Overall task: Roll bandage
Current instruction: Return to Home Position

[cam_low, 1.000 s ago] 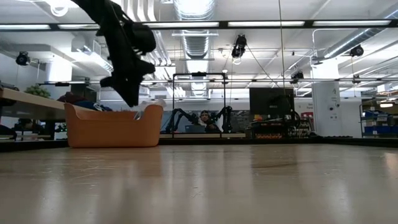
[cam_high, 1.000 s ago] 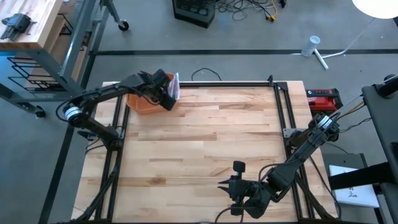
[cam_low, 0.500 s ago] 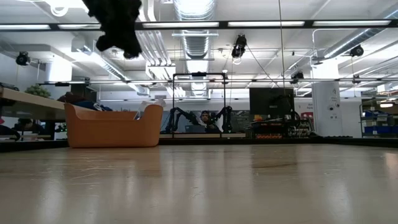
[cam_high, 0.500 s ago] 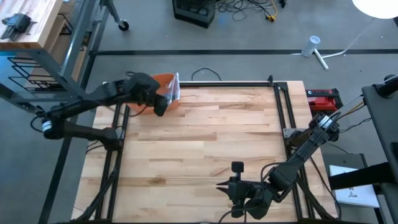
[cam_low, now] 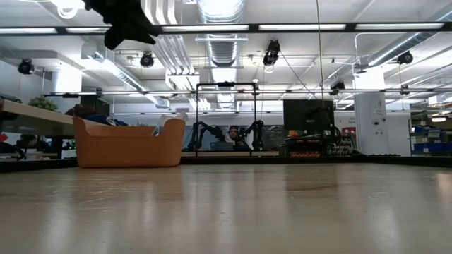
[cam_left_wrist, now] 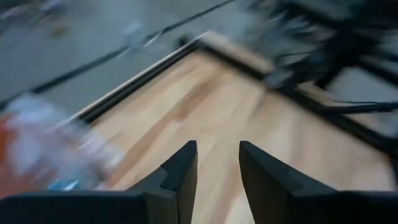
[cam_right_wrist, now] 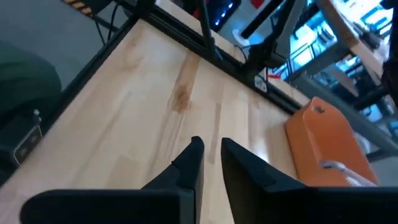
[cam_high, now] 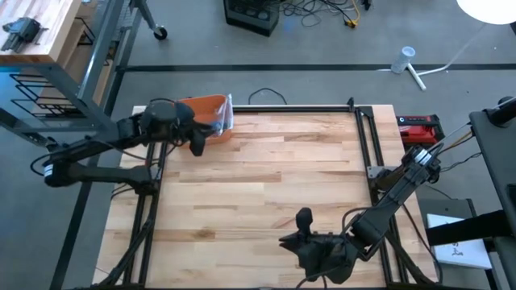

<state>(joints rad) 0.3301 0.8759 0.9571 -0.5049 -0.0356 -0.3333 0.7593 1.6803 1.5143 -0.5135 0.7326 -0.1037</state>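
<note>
In the high view the left arm (cam_high: 161, 122) covers part of the orange bin (cam_high: 208, 105), and the zip bag (cam_high: 226, 113) shows only as a pale edge. In the low view the bin's wall hides its contents, and the top edge cuts the arm. In the left wrist view bin and bag are only smears.

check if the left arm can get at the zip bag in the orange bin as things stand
Probably yes: the left pincer hangs open and empty close by the orange bin, the zip bag pokes out of its open top, and nothing lies between. The right arm waits far off.
</note>
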